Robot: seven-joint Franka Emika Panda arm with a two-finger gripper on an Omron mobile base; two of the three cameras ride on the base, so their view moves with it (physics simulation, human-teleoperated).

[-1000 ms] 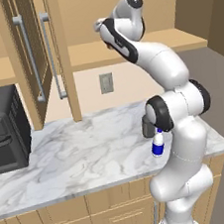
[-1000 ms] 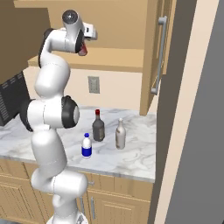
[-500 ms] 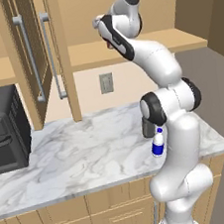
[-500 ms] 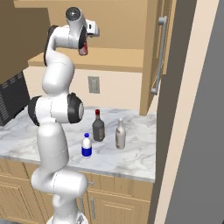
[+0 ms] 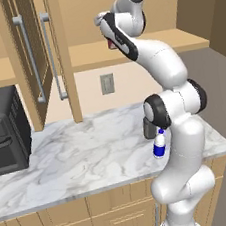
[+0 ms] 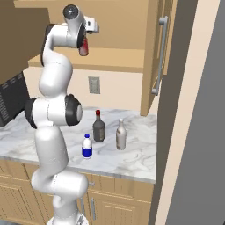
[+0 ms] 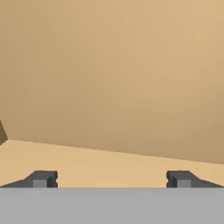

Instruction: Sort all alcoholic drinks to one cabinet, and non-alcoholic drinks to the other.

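- Gripper [image 7: 111, 179] raised high inside the open wall cabinet [image 6: 118, 57], fingers [image 7: 41, 178] wide apart, nothing between them.
- In hand view, only light wood of cabinet back and shelf ahead.
- Red soda can [image 6: 83, 46] standing on the cabinet shelf, just beside the hand, at about 6 o'clock from it in right base view; touching or not, cannot tell.
- Dark grey bottle [image 6: 99, 127] with red cap upright on the marble counter [image 6: 132, 154].
- Pale beige bottle [image 6: 121, 135] near it, at 4 o'clock.
- White bottle [image 6: 87, 146] with blue label at 7 o'clock from the grey one, nearest the counter front.
- Black microwave [image 5: 4, 132] at the counter's left end in left base view.
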